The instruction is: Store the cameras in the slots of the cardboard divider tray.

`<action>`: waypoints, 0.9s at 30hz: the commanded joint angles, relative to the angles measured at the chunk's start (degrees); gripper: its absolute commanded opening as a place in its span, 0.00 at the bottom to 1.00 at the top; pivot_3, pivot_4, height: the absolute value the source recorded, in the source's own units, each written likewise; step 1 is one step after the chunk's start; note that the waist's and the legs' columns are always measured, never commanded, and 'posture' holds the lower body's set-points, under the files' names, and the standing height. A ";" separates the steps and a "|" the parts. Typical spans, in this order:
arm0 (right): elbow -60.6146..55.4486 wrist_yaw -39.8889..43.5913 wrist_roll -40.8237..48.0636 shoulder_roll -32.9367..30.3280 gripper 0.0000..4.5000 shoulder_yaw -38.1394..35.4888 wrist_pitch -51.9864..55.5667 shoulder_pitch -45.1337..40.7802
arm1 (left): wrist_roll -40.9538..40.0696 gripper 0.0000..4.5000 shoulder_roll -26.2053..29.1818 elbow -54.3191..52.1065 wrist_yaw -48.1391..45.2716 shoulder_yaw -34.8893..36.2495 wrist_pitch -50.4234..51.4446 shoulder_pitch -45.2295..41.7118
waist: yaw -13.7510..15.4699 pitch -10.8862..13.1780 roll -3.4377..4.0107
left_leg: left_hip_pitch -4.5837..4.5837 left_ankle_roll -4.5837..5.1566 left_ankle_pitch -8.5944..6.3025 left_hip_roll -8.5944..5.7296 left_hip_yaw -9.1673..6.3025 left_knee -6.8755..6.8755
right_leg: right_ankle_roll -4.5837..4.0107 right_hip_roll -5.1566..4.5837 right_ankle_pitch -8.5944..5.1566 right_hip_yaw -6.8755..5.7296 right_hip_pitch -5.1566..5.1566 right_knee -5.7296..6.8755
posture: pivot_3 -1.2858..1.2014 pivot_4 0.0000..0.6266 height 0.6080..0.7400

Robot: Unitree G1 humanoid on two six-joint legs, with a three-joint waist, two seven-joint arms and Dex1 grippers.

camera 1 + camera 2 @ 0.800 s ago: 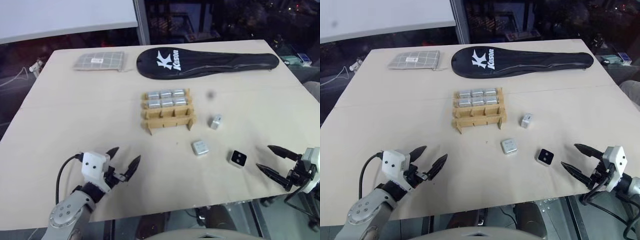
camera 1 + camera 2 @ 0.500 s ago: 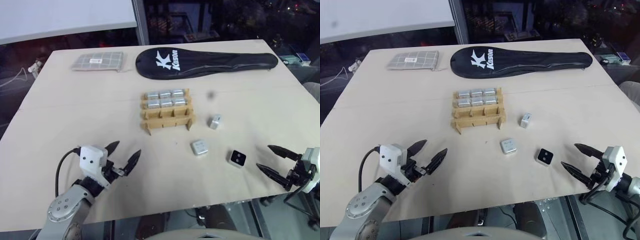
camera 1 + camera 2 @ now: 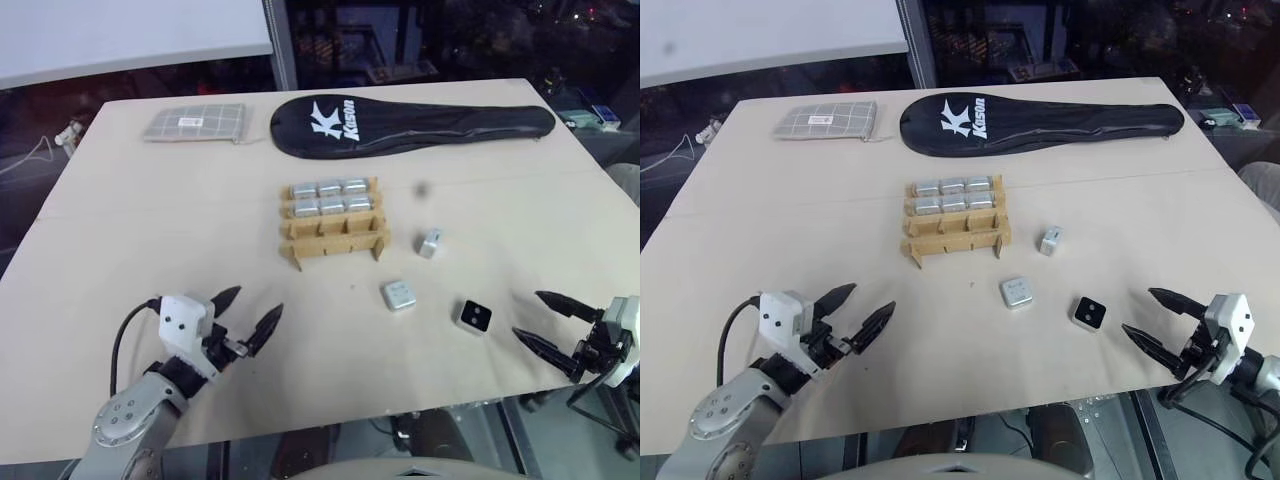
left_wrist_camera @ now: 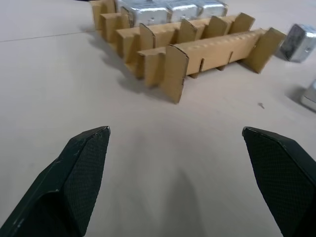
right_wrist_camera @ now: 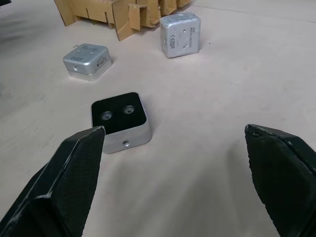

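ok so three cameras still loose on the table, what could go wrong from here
The camera lying black face up sits closest to the open right gripper and near the table edge; a clumsy approach might nudge it off. The cardboard divider tray looks light and unanchored, so pressing a camera into its empty near row could slide or tip it, disturbing the six already stored.

Open tabletop (image 3: 150, 230) along the near edge and the whole left side; nothing stands there. Cardboard divider tray (image 3: 335, 222) sits mid-table, its nearest row of slots unfilled. Three loose cameras (image 3: 400, 295) lie between tray and near right corner, well apart. Racket cover (image 3: 410, 125) and checked pouch (image 3: 195, 123) line the far edge.
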 commanded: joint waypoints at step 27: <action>-2.01 -6.96 -10.45 0.20 1.00 14.53 0.45 -6.71 | -9.01 0.99 23.36 11.12 -42.90 4.92 -11.98 -14.95 | -0.03 0.04 0.05 | 0.00 0.01 0.01 0.05 0.09 -0.08 | 0.00 0.04 0.00 0.04 -0.10 0.01 | 0.52 0.24 1.00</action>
